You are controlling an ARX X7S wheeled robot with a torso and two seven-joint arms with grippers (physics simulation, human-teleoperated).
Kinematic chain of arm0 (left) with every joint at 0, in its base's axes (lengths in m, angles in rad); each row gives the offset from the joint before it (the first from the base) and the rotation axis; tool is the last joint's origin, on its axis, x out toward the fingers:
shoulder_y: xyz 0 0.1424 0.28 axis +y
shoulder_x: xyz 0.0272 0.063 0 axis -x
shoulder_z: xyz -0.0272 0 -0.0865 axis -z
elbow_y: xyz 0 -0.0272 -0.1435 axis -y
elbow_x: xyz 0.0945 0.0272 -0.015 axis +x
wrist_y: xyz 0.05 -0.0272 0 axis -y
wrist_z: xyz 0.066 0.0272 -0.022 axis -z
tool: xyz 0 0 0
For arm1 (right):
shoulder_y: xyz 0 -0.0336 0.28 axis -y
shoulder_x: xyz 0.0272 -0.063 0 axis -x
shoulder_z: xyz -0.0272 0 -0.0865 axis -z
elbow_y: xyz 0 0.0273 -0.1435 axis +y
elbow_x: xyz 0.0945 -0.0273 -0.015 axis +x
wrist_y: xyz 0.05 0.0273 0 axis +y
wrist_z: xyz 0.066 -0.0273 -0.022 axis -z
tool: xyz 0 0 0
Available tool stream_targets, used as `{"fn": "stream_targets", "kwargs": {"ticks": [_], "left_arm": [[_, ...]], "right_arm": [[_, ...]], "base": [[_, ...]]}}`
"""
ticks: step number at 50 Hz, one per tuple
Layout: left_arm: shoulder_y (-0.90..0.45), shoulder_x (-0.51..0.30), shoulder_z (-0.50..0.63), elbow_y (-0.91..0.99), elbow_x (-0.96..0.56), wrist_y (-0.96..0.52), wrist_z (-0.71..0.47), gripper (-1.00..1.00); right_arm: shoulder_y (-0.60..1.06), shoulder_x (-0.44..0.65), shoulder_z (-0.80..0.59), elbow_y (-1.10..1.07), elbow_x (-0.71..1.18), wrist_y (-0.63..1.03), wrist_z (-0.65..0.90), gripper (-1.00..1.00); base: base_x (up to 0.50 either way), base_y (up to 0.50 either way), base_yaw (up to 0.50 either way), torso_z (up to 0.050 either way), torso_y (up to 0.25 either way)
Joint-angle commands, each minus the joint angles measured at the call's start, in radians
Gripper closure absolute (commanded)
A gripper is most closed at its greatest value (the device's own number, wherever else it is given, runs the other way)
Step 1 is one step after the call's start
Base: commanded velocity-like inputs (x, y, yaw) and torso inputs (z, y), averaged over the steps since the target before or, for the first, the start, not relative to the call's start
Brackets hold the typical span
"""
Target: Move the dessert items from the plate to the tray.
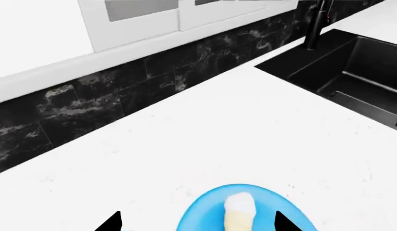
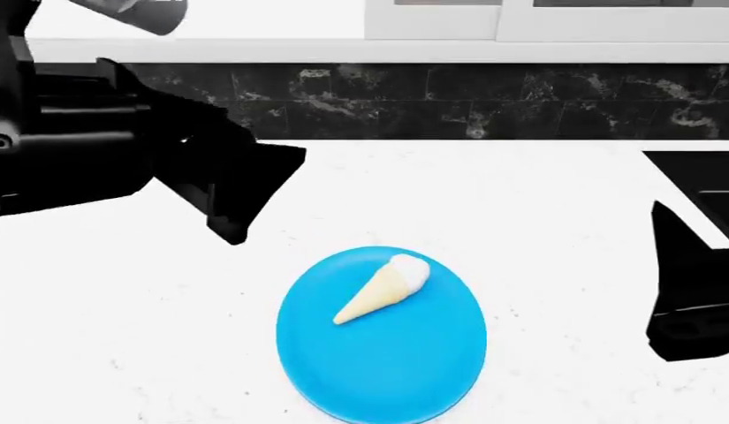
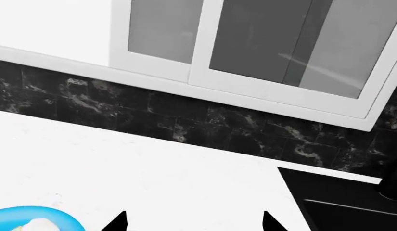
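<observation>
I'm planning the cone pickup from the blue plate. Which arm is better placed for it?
Probably the left. Its wrist view shows the ice-cream cone off-centre between the left gripper fingertips, over the blue plate. The right gripper faces bare counter, with the plate at its view's edge.

One blue plate (image 2: 382, 353) lies at the lower centre of the head view, and it carries one ice-cream cone (image 2: 381, 289); no other item shows on it. One white counter (image 2: 518, 203) bears the plate. One black sink basin (image 1: 359, 77) sits at the upper right of the left wrist view, with one black tap (image 1: 317, 24) beside it. Two pincers show in the head view: the left pincer (image 2: 240, 199) at upper left, the right pincer (image 2: 688, 300) at the right edge.
</observation>
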Motion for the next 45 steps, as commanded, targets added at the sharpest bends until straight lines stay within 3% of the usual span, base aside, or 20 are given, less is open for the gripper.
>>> {"fn": "stream_targets", "kwargs": {"ticks": [1,16,45], "left_arm": [[-0.125,0.225,0.079,-0.306,0.009,-0.202,0.059,-1.0],[-0.118,0.406,0.143,-0.501,0.151,-0.264,0.205,-1.0],[0.016,0.533,0.208,-0.52,0.271,-0.224,0.289,-1.0]], "right_arm": [[-0.045,-0.011,0.063,0.013,0.016,0.033,0.009,-1.0],[-0.077,-0.01,0.123,0.02,0.045,0.061,0.033,-1.0],[-0.198,-0.105,0.319,0.036,0.111,0.177,0.089,-1.0]], "base": [[0.0,0.0,0.0,0.0,0.0],[0.0,0.0,0.0,0.0,0.0],[0.0,0.0,0.0,0.0,0.0]]}}
